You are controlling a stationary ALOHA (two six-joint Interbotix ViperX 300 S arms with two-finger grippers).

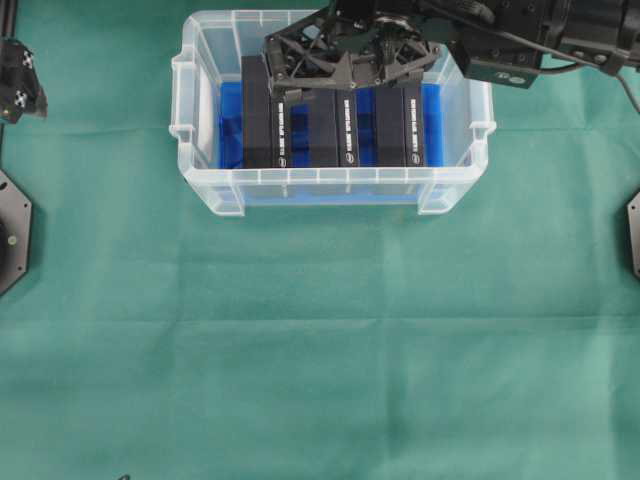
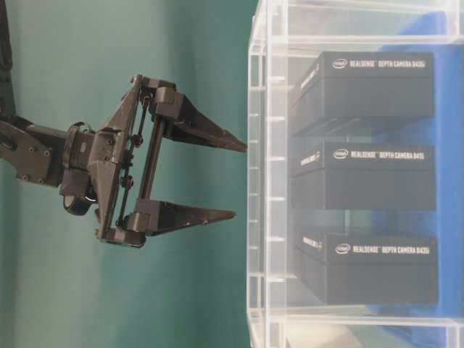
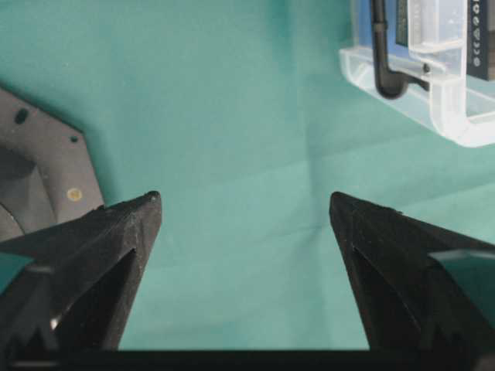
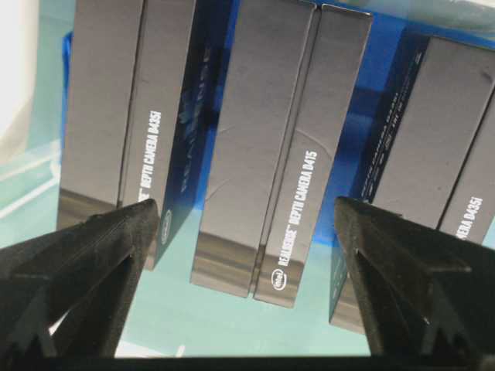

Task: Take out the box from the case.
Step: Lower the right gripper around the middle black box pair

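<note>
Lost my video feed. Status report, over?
Right end effector open, above middle black cardboard box in clear plastic case. Left end effector open, outside the case. Neighbouring black boxes flank it.

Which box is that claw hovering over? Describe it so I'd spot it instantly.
Find the clear plastic case on the green cloth. Three dark boxes stand inside; the right end effector straddles the middle box, the only one labelled D415.

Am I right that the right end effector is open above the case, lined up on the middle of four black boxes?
Not quite: the case holds three black boxes, not four, as the table-level view shows. The right end effector is indeed open above it, its fingers either side of the middle box.
</note>
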